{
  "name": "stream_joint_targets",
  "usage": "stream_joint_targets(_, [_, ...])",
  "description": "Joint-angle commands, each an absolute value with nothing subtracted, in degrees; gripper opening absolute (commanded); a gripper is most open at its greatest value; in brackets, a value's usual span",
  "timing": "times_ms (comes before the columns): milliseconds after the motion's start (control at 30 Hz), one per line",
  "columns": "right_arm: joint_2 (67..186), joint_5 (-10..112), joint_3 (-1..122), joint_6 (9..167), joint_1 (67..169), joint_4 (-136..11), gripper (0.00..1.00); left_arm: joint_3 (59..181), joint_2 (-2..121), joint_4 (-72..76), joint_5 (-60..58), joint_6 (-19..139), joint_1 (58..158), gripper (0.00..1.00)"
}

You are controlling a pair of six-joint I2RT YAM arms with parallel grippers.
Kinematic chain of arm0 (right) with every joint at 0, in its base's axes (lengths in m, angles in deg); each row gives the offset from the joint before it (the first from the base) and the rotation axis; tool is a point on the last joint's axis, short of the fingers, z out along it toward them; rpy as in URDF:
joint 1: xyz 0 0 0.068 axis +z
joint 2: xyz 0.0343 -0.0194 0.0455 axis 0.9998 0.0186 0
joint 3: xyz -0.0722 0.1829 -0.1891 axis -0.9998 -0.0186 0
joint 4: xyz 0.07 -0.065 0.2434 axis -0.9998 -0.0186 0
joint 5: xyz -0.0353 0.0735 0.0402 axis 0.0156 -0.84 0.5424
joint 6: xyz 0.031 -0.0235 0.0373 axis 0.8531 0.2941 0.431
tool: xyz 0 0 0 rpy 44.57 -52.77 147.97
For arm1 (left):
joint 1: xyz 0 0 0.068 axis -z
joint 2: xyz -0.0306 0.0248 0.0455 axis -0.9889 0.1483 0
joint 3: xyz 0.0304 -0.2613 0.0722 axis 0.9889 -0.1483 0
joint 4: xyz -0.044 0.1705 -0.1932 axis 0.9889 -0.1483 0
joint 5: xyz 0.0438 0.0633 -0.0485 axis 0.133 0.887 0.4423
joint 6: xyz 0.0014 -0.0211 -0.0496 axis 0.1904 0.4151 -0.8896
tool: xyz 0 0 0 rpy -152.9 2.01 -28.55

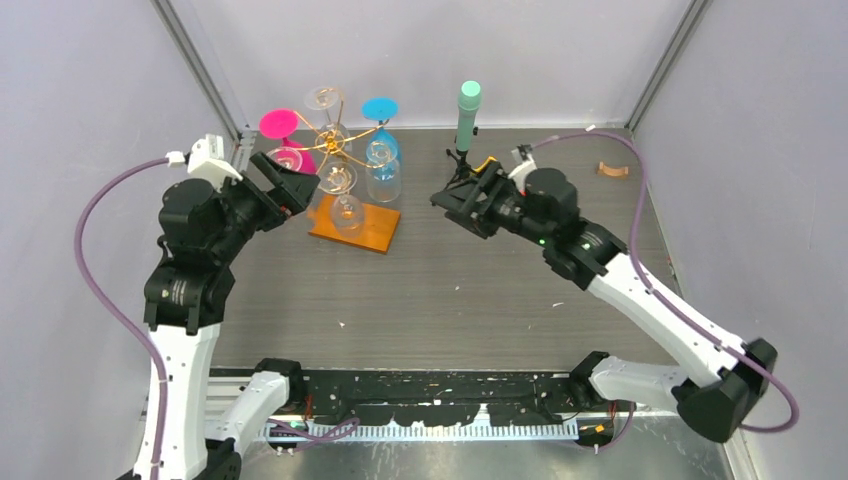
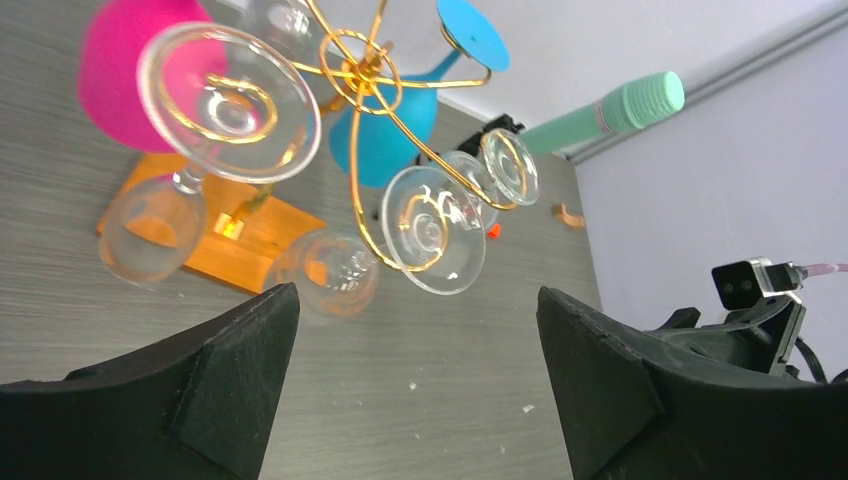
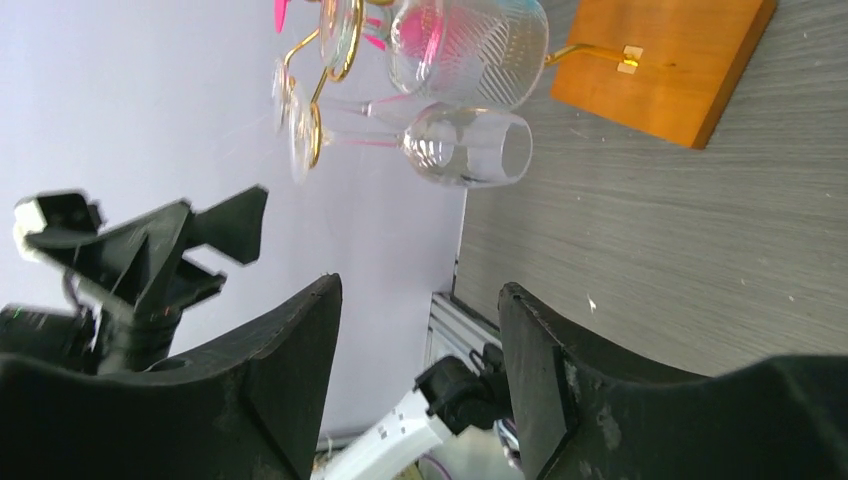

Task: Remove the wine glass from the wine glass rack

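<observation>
The wine glass rack (image 1: 338,143) is a gold wire stand on an orange-brown wooden base (image 1: 368,232) at the back left. Several wine glasses hang upside down from its arms: clear ones (image 1: 346,211), a pink one (image 1: 281,126) and a blue one (image 1: 383,172). My left gripper (image 1: 297,188) stands open just left of the rack, apart from it. In the left wrist view the left gripper (image 2: 415,300) holds nothing, with a clear glass foot (image 2: 432,228) above it. My right gripper (image 1: 455,203) is open to the right of the base. The right gripper (image 3: 420,290) faces a clear bowl (image 3: 470,145).
A mint-green cylinder (image 1: 468,108) on a black tripod stands at the back, just behind my right gripper. A small brown piece (image 1: 612,169) lies at the back right. Grey walls and metal rails close in the table.
</observation>
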State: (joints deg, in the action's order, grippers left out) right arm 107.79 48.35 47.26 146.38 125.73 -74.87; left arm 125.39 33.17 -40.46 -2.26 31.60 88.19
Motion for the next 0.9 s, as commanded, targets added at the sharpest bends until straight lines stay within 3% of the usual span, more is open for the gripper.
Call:
stream_joint_targets(0, [113.9,62.5,54.9,147.8,131.8,-70.9,0.65,125.4,29.7,-39.6,5.4,36.2,88.0,0.93])
stream_joint_targets(233, [128.8,68.3,69.4,145.8,138.3,-73.2,0.66,125.5,26.9,-42.0,9.5,39.5,88.0,0.95])
stream_joint_targets(567, [138.2,68.7,80.0,144.7,140.0,-74.0,0.67,125.0,25.9,-43.3,11.4,41.7,88.0,0.98])
stream_joint_targets(867, [142.5,65.8,82.7,147.9,140.7,-73.7,0.56,124.3,25.7,-43.5,12.4,42.9,88.3,0.98])
